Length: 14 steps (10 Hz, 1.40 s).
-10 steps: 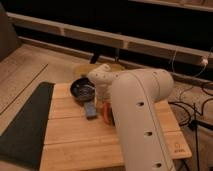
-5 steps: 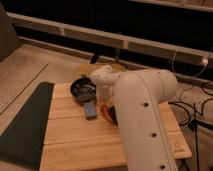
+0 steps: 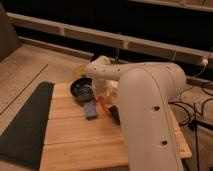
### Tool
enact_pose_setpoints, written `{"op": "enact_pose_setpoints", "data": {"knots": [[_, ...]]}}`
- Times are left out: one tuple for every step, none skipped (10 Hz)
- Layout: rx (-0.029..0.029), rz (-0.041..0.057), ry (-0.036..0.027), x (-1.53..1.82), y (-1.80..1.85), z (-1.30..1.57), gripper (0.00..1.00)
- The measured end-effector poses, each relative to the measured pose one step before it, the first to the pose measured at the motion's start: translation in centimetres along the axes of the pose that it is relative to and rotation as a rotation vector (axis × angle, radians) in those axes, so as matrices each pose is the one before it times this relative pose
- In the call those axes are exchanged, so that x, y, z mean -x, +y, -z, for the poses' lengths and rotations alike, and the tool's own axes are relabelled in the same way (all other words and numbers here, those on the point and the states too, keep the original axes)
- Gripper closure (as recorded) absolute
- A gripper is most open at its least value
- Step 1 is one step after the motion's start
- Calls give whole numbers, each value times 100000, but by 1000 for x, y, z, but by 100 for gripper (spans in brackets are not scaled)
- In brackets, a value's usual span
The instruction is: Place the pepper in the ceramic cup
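Wooden slat tabletop [image 3: 75, 135]: the gripper [image 3: 106, 94], low beside the dark round bowl [image 3: 81, 88], has just pinched shut at the thin orange-red pepper [image 3: 102, 104]; grasp probably made, lifting has begun.

The white arm [image 3: 150, 110] stretches forward, its closed pincer [image 3: 103, 93] pointing down at its end.

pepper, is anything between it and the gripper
Nothing visible does. The gripper, jaws shut, is right at the pepper; the blue block and the black bar lie to either side, not between.
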State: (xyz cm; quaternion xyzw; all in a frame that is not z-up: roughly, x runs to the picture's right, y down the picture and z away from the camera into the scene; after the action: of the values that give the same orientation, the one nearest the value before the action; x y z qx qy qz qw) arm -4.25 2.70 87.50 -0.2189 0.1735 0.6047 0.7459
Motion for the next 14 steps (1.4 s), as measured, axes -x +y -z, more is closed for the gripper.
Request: {"op": "enact_pose_setpoints", "data": {"knots": [[-920, -228, -4879, 1062, -299, 2031, 100], [-846, -1990, -4375, 1071, -930, 1932, 100], [-1035, -4540, -3647, 909, -1757, 1799, 100], [-990, -2614, -1723, 477, -1354, 806, 100], [504, 328, 266, -89, 422, -94, 100], [237, 350, -78, 46, 308, 11, 100], [52, 52, 58, -21, 50, -41, 100], [-538, -79, 322, -116, -297, -130, 100], [-1203, -477, -1737, 784, -553, 63, 100], [-1921, -1683, -2571, 1145, -1111, 222, 100], [-4011, -3316, -5834, 2377, -2595, 946, 100], [-2748, -1180, -6174, 2394, -1496, 1056, 100], [-1517, 157, -5326, 1990, -664, 727, 100], [6, 1243, -7410, 2479, -387, 622, 100]]}}
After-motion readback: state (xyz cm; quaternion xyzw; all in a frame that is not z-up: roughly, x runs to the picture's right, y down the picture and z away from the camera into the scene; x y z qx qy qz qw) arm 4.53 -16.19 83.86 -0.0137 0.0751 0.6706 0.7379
